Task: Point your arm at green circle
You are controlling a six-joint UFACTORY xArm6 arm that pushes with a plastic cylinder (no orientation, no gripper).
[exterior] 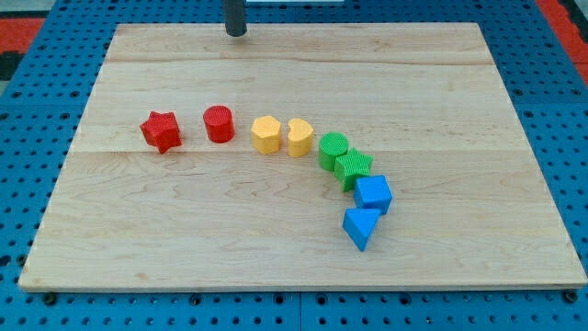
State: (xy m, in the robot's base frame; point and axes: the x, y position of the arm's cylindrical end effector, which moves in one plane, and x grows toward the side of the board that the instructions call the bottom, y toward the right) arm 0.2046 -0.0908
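Note:
The green circle (333, 149) stands on the wooden board (459, 110), right of centre, touching a green star (353, 168) at its lower right. My tip (236, 33) is at the top edge of the board, left of centre, far up and to the left of the green circle. No block is near the tip.
The blocks form an arc: red star (161, 131), red cylinder (219, 123), yellow hexagon (265, 134), yellow heart (299, 137), then the greens, a blue cube (373, 194) and a blue triangle (360, 227). Blue pegboard (560, 110) surrounds the board.

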